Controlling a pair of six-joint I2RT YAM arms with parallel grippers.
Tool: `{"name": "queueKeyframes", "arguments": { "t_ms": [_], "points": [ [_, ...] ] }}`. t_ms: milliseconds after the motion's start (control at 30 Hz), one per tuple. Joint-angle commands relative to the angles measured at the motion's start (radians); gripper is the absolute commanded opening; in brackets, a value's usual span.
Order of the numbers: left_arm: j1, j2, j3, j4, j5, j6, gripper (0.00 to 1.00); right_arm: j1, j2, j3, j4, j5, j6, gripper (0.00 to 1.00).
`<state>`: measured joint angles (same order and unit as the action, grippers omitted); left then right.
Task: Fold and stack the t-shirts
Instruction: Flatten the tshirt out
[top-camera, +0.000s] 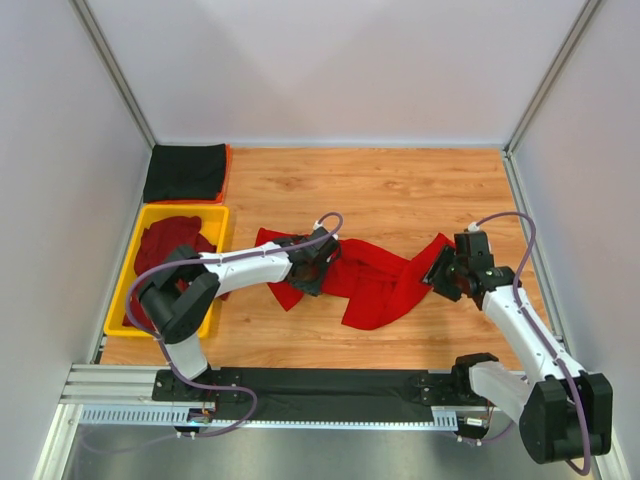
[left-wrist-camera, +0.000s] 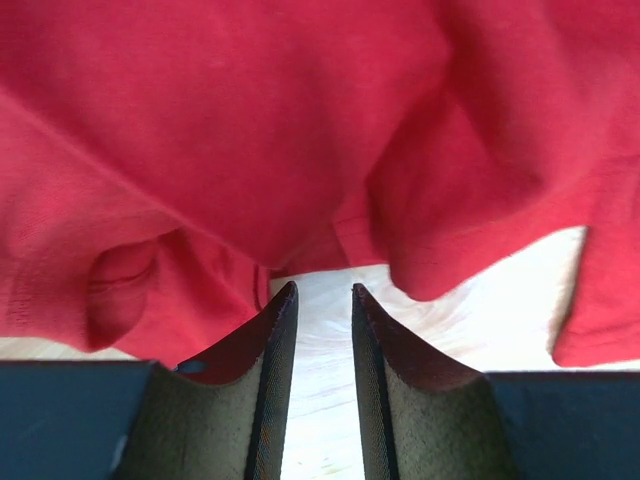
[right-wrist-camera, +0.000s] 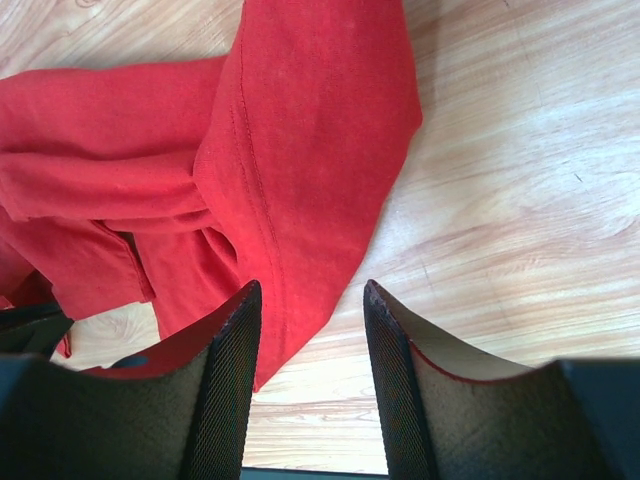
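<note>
1. Top external view: a bright red t-shirt (top-camera: 372, 282) lies rumpled and twisted lengthwise across the middle of the wooden table (top-camera: 400, 190), between my two arms.
2. It looks soft, light and limp. I judge it would sag and bunch when lifted, so stitched edges such as the hem or shoulders, pinched at two well-separated spots, seem the best holds.
3. My left gripper (top-camera: 318, 262) sits at the shirt's left part. Its wrist view shows dark, textured fingers a narrow slit apart, holding nothing, with red folds just beyond the tips.
4. My right gripper (top-camera: 443, 272) is at the shirt's right end, jaws part open. A seamed flap of cloth reaches down between them, unclamped.
5. Left of the shirt, a yellow plastic tray (top-camera: 120, 318) holds dark maroon t-shirts (top-camera: 170, 243). Beyond it, a black folded t-shirt (top-camera: 186, 172) lies in the far left corner.
</note>
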<state>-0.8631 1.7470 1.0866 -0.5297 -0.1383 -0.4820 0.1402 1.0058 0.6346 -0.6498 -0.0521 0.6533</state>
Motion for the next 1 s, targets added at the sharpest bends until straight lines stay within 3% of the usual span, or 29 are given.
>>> {"name": "queueKeyframes", "arguments": {
  "t_ms": [0, 333, 567, 967],
  "points": [
    [0.01, -0.009, 0.019, -0.018, -0.061, -0.017, 0.36, 0.001, -0.03, 0.019, -0.013, 0.021, -0.02, 0.47],
    [0.049, -0.021, 0.001, 0.005, -0.099, 0.006, 0.38, 0.002, -0.055, 0.039, -0.04, 0.031, -0.026, 0.48],
    [0.049, 0.008, 0.004, 0.042, -0.051, 0.019, 0.38, 0.001, -0.059, 0.034, -0.039, 0.034, -0.027, 0.48],
    [0.047, 0.068, 0.032, 0.027, -0.046, -0.006, 0.3, 0.002, -0.035, 0.046, -0.067, 0.086, -0.011, 0.48]
  ]
}}
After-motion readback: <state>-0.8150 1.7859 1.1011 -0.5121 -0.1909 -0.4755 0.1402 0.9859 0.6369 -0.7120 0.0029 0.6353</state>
